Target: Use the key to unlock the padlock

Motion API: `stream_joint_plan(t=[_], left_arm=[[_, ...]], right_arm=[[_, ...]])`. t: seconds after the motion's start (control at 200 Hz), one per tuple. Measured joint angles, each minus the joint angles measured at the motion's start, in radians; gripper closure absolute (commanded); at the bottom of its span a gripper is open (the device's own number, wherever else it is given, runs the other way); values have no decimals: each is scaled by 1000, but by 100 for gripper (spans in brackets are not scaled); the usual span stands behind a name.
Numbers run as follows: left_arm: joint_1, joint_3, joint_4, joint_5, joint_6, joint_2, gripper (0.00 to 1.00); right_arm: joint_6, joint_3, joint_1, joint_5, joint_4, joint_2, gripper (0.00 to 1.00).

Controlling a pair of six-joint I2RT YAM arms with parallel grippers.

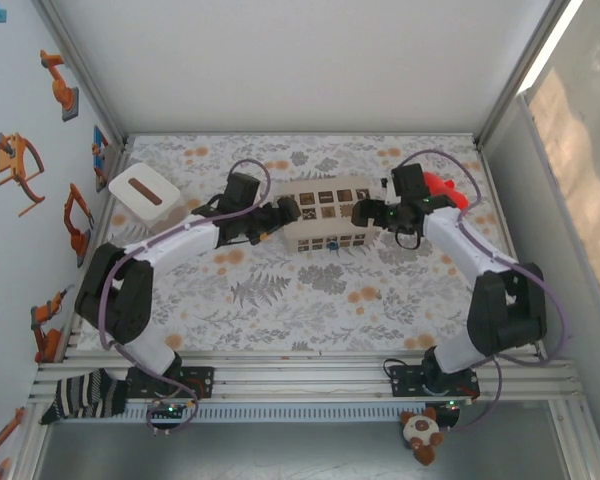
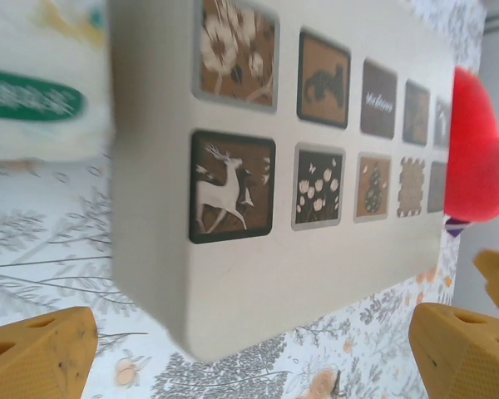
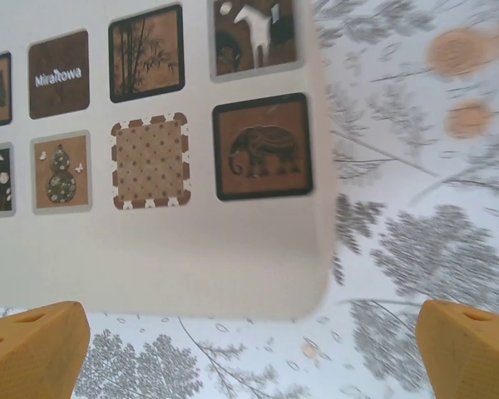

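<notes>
A beige box with picture tiles on its lid stands mid-table. My left gripper is open at its left end, and my right gripper is open at its right end. In the left wrist view the box lies ahead of the open left gripper, with nothing between the yellow fingertips. The right wrist view has the box's corner just beyond the open right gripper. A small blue thing sits at the box's front wall, too small to identify. The padlock and key are hidden or out of view.
A red object lies behind the right arm and peeks past the box's far end. A white tissue box stands at the back left. The floral tablecloth is bare in front of the box. Walls enclose the table.
</notes>
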Motion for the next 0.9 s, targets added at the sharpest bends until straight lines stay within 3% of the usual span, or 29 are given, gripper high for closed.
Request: stream_joint_plan(t=[0.23,0.381,0.591,0.897], left_arm=[[35,-29,-27,-139,99,-213,4],[43,-44,-37,-216,156,-286,4],[60,-71,-59,-272,192,-304,4],[65,-83,-73,-282,196,-305,4]], right_arm=[[27,-132,3,51,-179,-293,33],[65,-266,41,-3,-259,-367,39],[63,-354,114,-72,-279,-284,43],[18,-317,184,-6,-245,-74,48]])
